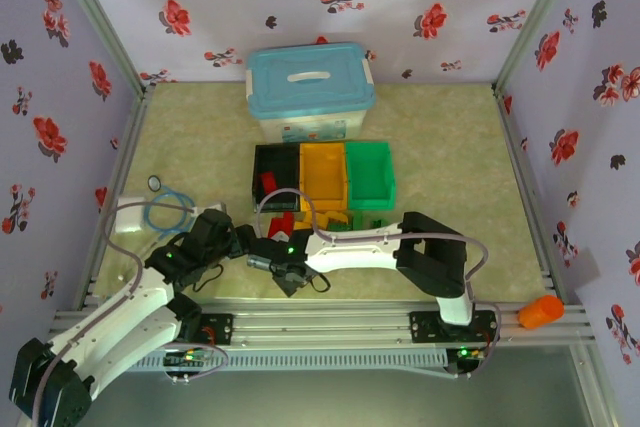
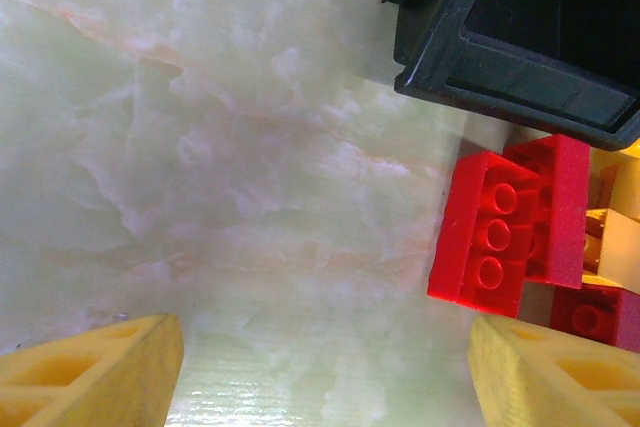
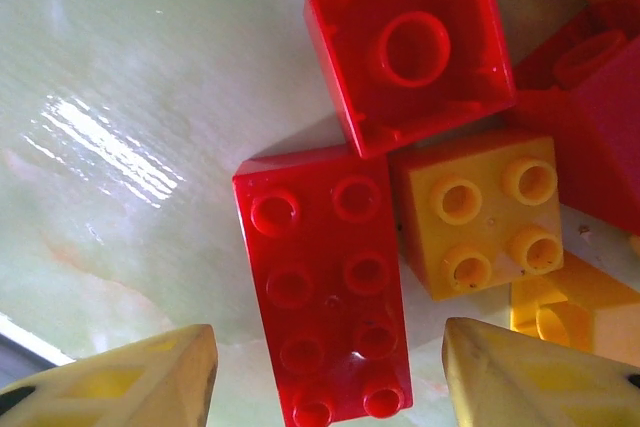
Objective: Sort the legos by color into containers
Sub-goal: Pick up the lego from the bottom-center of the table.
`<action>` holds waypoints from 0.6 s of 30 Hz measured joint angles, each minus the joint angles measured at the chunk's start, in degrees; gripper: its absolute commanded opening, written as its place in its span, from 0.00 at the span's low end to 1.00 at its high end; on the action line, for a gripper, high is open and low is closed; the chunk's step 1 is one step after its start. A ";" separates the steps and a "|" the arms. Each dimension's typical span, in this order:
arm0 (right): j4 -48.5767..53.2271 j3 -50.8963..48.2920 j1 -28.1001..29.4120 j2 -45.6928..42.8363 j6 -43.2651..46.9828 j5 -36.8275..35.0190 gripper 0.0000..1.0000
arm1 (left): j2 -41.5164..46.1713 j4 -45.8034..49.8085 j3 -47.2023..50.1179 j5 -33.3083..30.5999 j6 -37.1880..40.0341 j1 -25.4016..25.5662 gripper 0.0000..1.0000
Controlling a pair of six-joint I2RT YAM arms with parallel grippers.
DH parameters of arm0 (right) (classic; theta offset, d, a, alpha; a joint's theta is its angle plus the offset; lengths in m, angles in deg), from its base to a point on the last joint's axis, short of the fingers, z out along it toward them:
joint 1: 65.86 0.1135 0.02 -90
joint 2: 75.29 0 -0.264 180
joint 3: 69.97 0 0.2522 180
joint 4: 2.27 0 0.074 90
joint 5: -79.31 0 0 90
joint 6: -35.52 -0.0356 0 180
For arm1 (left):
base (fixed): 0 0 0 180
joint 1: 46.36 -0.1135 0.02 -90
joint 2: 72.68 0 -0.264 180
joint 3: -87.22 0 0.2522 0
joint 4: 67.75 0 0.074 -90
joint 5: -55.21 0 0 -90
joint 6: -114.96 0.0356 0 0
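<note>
Three containers stand in a row mid-table: black bin [image 1: 274, 169], orange-yellow bin [image 1: 322, 171], green bin [image 1: 370, 171]. A pile of red, yellow and green legos [image 1: 325, 219] lies just in front of them. My right gripper [image 3: 330, 382] is open, low over the pile's left end. A long red brick [image 3: 325, 282] lies between its fingers with a gap on each side. Beside that brick are a yellow square brick [image 3: 480, 212] and an upturned red brick [image 3: 410, 47]. My left gripper [image 2: 325, 377] is open over bare table. Red bricks [image 2: 495, 232] lie by its right finger, below the black bin [image 2: 520, 57].
A white box with a light-blue lid [image 1: 310, 87] stands behind the bins. A blue cable coil [image 1: 165, 209] lies at the left edge. An orange object [image 1: 541, 312] rests on the front rail at right. Floral walls close in three sides.
</note>
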 measured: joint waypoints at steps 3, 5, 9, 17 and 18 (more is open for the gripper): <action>-0.79 -0.09 0.00 0.09 -0.02 0.09 0.62 | 0.11 0.00 0.00 0.00 -0.04 0.00 0.75; -1.38 -0.09 0.00 0.24 -0.02 0.31 0.62 | 0.24 0.00 0.00 -0.02 -0.07 0.04 0.75; -2.62 -0.20 0.00 0.81 -0.04 0.66 0.59 | 0.33 0.00 0.00 0.00 -0.07 0.07 0.75; -4.22 -0.28 0.00 2.05 -0.66 1.40 0.49 | 0.42 0.02 0.00 -0.02 -0.09 0.33 0.75; -4.33 -0.28 0.00 2.05 -0.74 1.60 0.46 | 0.42 0.02 0.00 -0.02 -0.09 0.33 0.75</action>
